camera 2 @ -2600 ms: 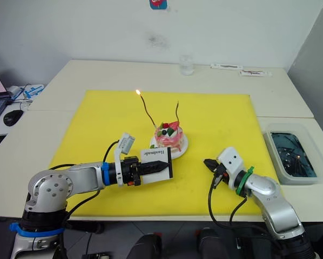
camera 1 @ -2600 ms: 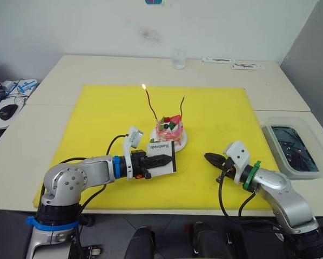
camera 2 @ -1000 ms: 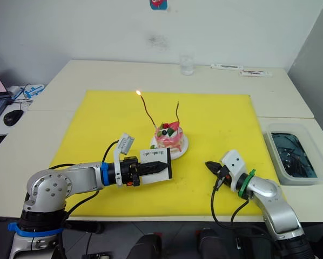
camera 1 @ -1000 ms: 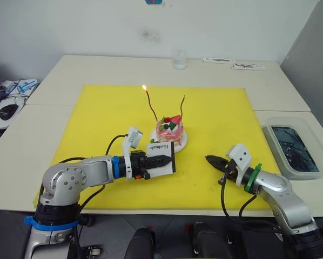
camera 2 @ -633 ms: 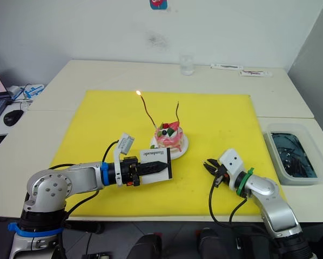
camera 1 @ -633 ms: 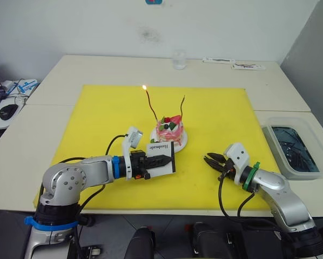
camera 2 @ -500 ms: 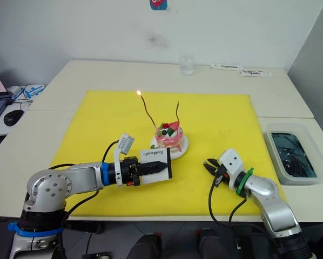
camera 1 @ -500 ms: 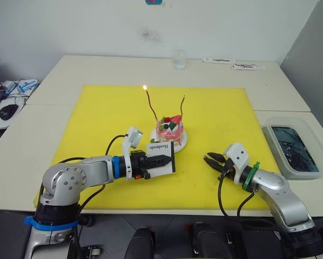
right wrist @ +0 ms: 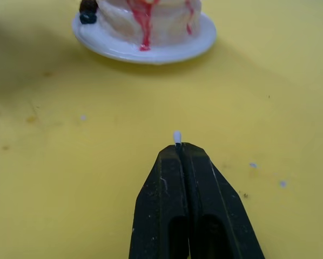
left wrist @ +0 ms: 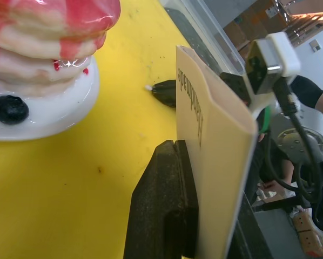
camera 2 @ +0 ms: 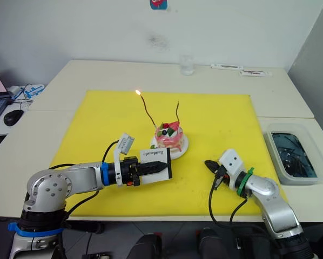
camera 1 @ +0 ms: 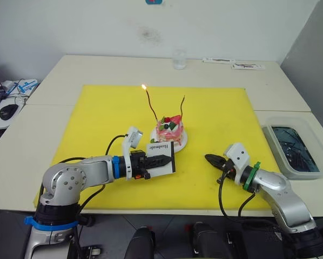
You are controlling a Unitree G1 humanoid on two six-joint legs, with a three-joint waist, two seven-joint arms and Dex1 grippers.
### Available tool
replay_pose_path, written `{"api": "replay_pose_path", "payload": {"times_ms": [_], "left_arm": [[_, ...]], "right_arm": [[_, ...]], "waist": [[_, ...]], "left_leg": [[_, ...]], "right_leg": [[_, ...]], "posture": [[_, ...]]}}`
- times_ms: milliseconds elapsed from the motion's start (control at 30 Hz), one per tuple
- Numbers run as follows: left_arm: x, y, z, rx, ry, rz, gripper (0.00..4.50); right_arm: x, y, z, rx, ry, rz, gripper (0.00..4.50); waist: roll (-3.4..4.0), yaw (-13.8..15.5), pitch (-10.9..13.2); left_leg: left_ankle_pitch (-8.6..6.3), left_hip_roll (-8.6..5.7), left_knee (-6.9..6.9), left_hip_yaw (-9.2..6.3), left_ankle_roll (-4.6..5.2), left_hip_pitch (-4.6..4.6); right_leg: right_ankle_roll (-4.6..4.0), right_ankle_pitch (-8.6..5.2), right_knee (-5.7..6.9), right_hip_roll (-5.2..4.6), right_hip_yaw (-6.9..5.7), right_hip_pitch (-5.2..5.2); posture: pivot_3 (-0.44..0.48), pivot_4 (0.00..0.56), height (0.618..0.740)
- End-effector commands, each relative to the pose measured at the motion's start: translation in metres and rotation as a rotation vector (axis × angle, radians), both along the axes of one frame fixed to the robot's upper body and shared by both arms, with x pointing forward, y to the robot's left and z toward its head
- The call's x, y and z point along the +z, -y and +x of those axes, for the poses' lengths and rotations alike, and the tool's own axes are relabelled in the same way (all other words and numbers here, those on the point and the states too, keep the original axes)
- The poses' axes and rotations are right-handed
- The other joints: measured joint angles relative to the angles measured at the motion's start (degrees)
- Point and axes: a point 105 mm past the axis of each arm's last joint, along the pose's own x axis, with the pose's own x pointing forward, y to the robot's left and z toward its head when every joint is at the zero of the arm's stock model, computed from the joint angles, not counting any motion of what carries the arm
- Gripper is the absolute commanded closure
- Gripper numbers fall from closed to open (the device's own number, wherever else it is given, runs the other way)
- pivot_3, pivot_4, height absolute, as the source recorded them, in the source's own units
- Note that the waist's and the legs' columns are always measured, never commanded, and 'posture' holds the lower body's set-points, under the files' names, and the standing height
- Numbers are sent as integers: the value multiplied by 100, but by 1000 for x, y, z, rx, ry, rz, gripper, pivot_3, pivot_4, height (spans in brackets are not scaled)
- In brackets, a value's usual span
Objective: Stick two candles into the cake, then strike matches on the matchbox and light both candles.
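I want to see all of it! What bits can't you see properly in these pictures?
- The match in the right hand: just a pale tip pokes past the shut fingers, in the right wrist view.
- The matchbox: the left hand covers part of it, though its dark striking strip can be seen.
- The cake: its top is cut off by the left wrist view's edge.
- The tray's dark contents: too small to name.

The cake point(camera 1: 169, 131) (2 candles point(camera 1: 150, 106) in it) sits mid-mat point(camera 1: 96, 118), matchbox point(camera 1: 162, 157) just before it.
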Motion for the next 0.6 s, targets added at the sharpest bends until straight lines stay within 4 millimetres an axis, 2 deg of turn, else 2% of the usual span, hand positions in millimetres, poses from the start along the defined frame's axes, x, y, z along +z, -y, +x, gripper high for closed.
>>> {"api": "replay_pose_path", "payload": {"times_ms": [33,133,200,400,600], "left_arm": [[13,7,3,-17,6,-64,4500],[16,12,8,-17,-27,-105,4500],[18,14,12,-21,-45,-121,4500],[18,15,15,-30,-64,-104,4500],[17,14,12,-33,-66,-98,4500]], "right_arm": [[46,-26,-19,196,126,-26,4475],[63,-42,-30,309,164,-62,4475],[67,-49,-33,366,175,-99,4475],[60,-57,-39,472,179,-206,4475],[55,-56,-28,445,195,-247,4475]], "waist": [[0,1,0],[0,5,0],[0,5,0],[0,9,0],[0,8,0]], "left_leg": [[0,0,1,-1,0,0],[0,0,1,-6,0,1],[0,0,1,-10,0,1],[0,-2,0,-10,0,-7],[0,-2,-1,-11,-1,-6]], "right_leg": [[1,1,1,0,-1,0],[3,2,0,0,-6,2],[7,4,0,0,-10,3],[10,5,-6,-2,-12,0],[10,6,-3,-3,-13,-1]], "posture": [[0,150,740],[0,150,740],[0,150,740],[0,150,740],[0,150,740]]}}
